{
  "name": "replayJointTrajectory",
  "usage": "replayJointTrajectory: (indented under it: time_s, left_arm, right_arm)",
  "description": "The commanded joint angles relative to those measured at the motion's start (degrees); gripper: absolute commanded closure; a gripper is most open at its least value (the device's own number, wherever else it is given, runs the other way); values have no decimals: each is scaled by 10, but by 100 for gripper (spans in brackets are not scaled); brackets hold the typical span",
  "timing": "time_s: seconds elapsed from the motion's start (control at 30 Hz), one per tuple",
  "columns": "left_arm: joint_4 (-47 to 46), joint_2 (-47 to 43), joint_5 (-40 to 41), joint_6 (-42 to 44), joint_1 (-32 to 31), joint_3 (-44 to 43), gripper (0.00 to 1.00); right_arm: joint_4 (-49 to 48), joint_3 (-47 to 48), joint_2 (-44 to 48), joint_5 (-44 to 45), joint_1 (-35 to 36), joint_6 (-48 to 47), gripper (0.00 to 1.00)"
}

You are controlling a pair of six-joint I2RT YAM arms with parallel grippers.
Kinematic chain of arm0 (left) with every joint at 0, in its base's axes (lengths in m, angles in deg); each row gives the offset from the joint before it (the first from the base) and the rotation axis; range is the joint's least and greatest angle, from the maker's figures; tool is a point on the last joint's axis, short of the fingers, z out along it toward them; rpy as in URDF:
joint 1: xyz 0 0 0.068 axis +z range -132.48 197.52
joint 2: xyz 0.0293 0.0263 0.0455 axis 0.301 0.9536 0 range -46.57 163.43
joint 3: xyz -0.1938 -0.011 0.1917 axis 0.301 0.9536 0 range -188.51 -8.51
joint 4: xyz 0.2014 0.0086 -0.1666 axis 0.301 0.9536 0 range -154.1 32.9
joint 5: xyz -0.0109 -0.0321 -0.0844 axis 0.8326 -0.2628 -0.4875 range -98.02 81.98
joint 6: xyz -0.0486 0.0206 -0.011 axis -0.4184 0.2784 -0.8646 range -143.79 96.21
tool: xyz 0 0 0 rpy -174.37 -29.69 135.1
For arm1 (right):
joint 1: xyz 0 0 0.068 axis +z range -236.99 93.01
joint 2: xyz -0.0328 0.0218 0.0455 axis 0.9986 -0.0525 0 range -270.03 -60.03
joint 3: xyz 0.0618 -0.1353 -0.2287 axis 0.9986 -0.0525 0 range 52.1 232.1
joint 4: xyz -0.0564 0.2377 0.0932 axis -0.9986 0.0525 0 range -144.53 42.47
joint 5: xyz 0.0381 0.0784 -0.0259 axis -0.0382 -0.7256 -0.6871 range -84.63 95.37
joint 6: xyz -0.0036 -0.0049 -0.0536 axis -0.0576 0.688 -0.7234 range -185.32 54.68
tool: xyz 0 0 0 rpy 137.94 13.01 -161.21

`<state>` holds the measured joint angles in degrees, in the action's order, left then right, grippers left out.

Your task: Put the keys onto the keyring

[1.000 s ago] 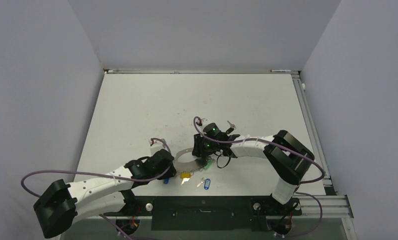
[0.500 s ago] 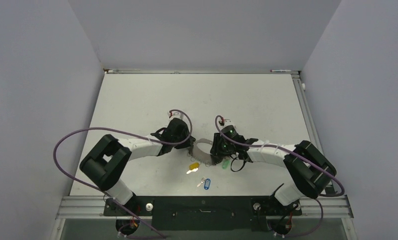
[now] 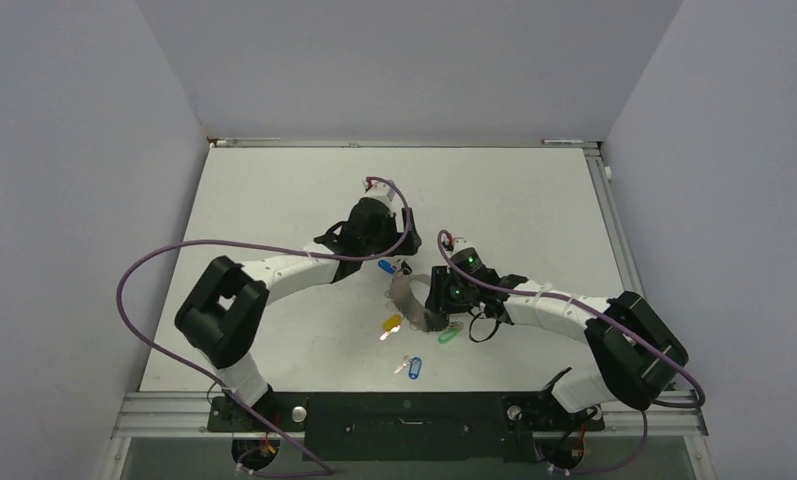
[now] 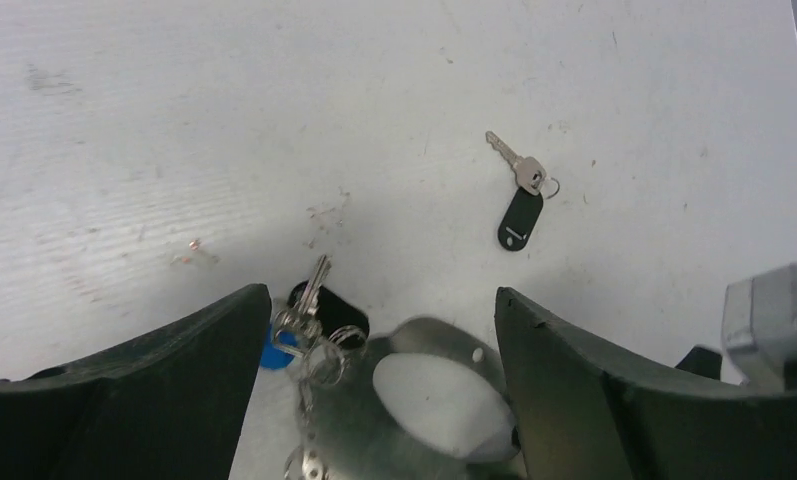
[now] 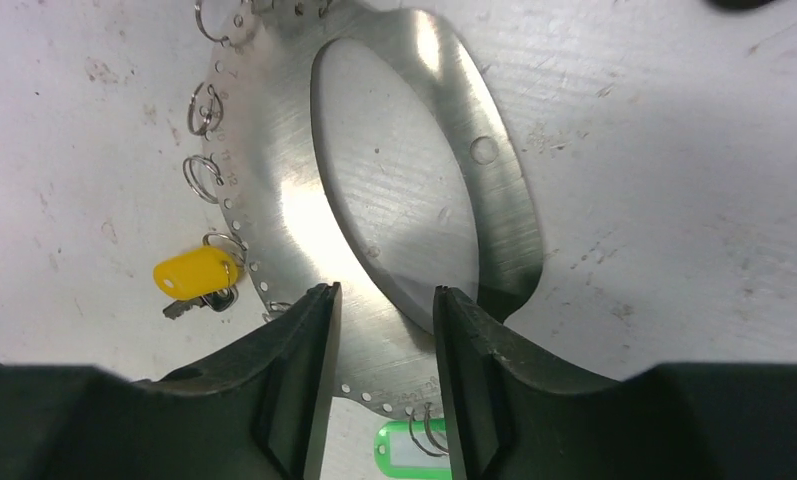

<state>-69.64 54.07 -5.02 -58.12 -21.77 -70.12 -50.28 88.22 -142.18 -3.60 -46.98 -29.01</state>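
Threading one more key, by the look of it. Steady the keyring with the right gripper, set astride its near band, fingers a narrow gap apart with the plate showing between; cannot tell whether pinching it or merely pressing it onto the table; either way, allow no sliding. Note the left gripper at the keyring's far-left edge, fingers spread wide, gripping nothing; beside its left finger, just off the keyring's rim, see the blue-tagged key, blade pointing away; cannot tell whether already hooked on. Pinch that key by the tag rather than the blade; bring its small loop to one of the bare split rings on the keyring's left rim; approach slowly, for fear of springing the thin wire aside.

No true container here; treat the keyring as the holder. Apparently hanging from its rim: a yellow-tagged key at the near-left and a green tag at the near edge. Not yet on: a black-tagged key well beyond the keyring; a second blue-tagged key near the keyring, on the base side.
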Motion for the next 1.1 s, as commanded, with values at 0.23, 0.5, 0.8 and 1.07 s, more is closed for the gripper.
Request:
replayJointTrajectory:
  time_s: [0.23, 0.5, 0.8, 1.07]
  left_arm:
    - [73, -247, 128, 55, -145, 184, 26]
    - [118, -273, 159, -84, -245, 208, 40]
    - [106, -162, 195, -150, -263, 182, 57]
    - [78, -116, 199, -153, -263, 168, 61]
  right_arm:
    - [57, 42, 96, 50, -50, -90, 46]
    - [30, 14, 87, 41, -70, -85, 49]
    - [5, 5, 77, 26, -71, -75, 52]
    - [-8, 5, 61, 13, -71, -76, 54]
